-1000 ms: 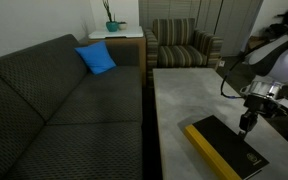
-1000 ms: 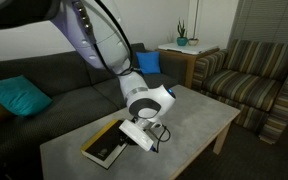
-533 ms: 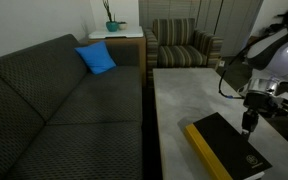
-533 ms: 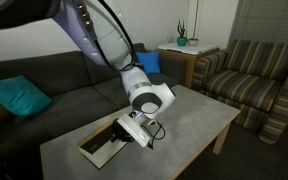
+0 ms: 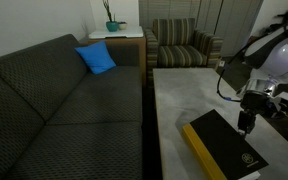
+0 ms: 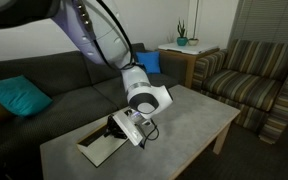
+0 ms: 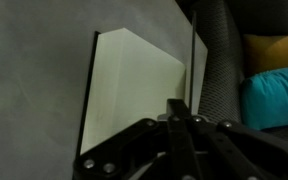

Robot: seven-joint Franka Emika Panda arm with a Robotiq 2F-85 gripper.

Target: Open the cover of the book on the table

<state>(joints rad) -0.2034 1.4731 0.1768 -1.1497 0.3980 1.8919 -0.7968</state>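
While cover [image 5: 232, 140] stands raised off white pages [image 7: 134, 90], gripper [image 7: 180, 106] fully closed, nothing pinched, tips at cover edge; book [image 6: 99, 150] on table [image 6: 184, 110].

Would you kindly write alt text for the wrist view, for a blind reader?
A book lies open to a blank white page on a grey table, its cover raised edge-on. The shut end effector fills the bottom edge; a teal cushion sits right.
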